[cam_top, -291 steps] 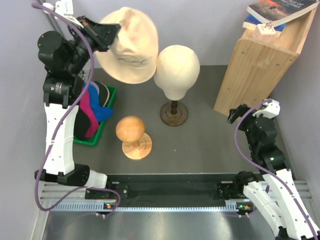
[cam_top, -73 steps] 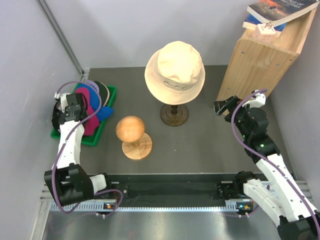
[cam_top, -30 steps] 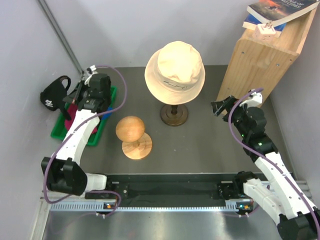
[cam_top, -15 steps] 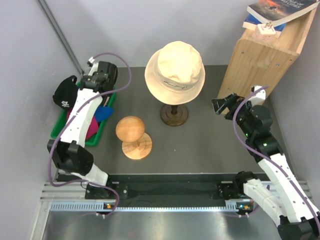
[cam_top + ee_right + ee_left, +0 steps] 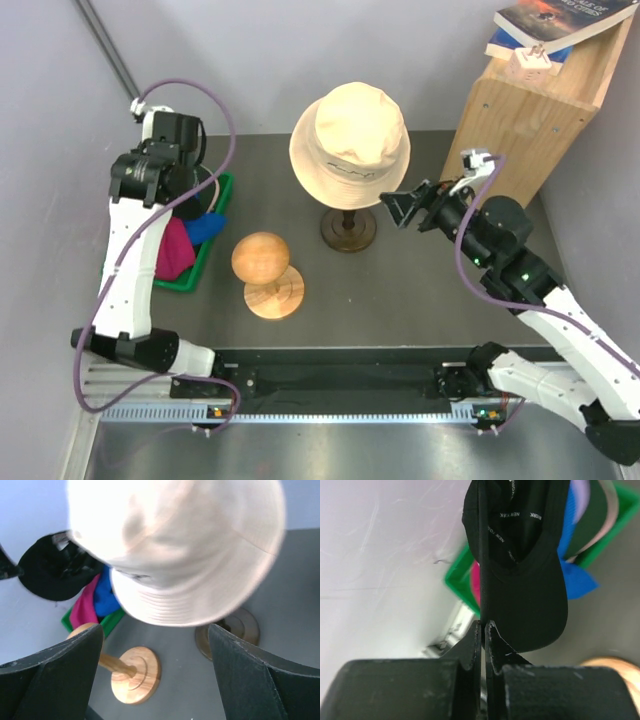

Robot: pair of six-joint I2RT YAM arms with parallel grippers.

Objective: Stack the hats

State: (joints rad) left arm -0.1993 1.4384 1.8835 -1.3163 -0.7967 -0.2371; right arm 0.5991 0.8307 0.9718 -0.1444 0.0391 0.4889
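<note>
A black cap hangs by its edge from my left gripper, which is shut on it above the green bin. The same black cap also shows in the right wrist view, at the left. A magenta cap and a blue cap lie in the bin. A cream bucket hat sits on the tall head form. My right gripper is open beside that hat's right brim, with nothing between its fingers. The cream bucket hat fills the top of the right wrist view.
A small round wooden head form on its disc base stands left of centre. The tall form's dark round foot is behind it. A wooden box with books stands at the back right.
My left arm has lifted the black cap out of the bin and swung it right, over the bin. My right arm has reached left toward the cream hat, its jaws narrowing a little.
</note>
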